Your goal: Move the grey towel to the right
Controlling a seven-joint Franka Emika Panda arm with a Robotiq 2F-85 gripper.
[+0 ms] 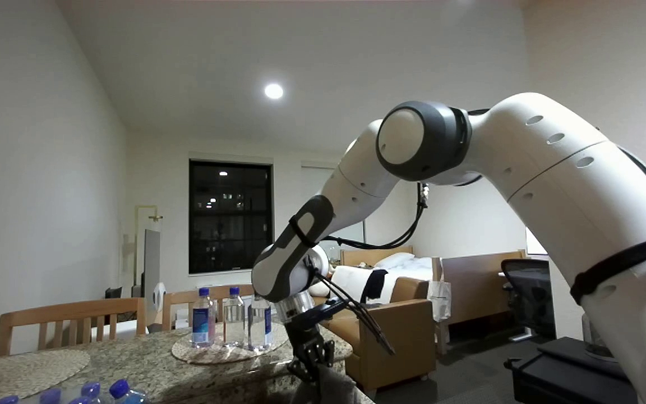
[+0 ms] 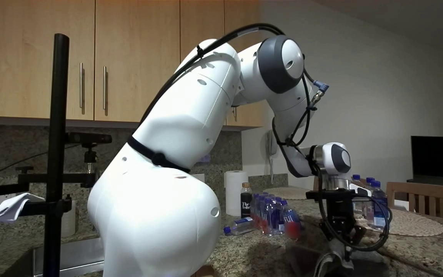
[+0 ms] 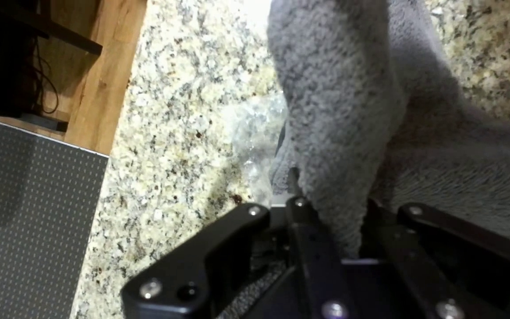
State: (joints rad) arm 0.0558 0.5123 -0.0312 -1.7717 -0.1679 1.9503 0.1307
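The grey towel [image 3: 337,97] is fuzzy and bunched. In the wrist view a thick fold of it runs up between the fingers of my gripper [image 3: 332,195], and more of it spreads over the counter to the right. My gripper is shut on this fold. In an exterior view the gripper [image 1: 317,371] points down at the counter's end, with the towel [image 1: 337,388] hanging at its fingers, partly cut off by the frame's bottom edge. In an exterior view the gripper [image 2: 342,250] also shows with the towel [image 2: 336,248] gathered at it; the fingertips are hidden by cloth.
A speckled granite counter [image 3: 179,133] lies below, its edge at the left in the wrist view. A crinkled clear plastic piece [image 3: 255,141] lies beside the towel. Bottles [image 1: 234,320] stand on a woven mat [image 1: 188,353]. Several more bottles [image 2: 269,215] stand near a paper roll [image 2: 235,192].
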